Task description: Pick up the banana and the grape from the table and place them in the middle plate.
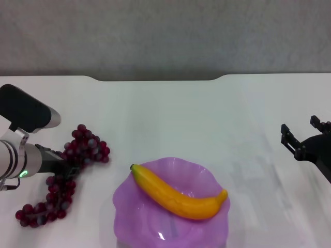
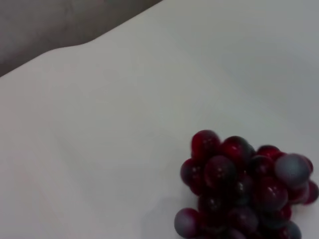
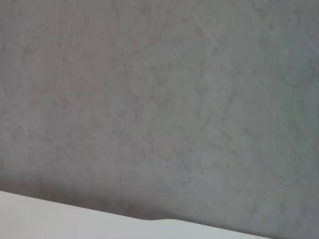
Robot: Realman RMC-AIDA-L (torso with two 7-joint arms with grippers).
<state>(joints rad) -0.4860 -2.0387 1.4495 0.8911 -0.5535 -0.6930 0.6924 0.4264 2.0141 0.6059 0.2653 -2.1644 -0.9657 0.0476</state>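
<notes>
The yellow banana (image 1: 176,198) lies across the purple scalloped plate (image 1: 199,169) at the front middle of the white table (image 1: 207,119). The bunch of dark red grapes (image 1: 85,144) lies on the table at the left and trails toward the front left. It also shows close up in the left wrist view (image 2: 244,189). My left gripper (image 1: 67,166) is down at the middle of the bunch, its tip buried among the grapes. My right gripper (image 1: 301,132) is open and empty above the table at the far right.
The table's far edge has a notch (image 1: 155,78), with a grey wall (image 3: 159,99) behind it. Bare tabletop lies between the plate and the right gripper.
</notes>
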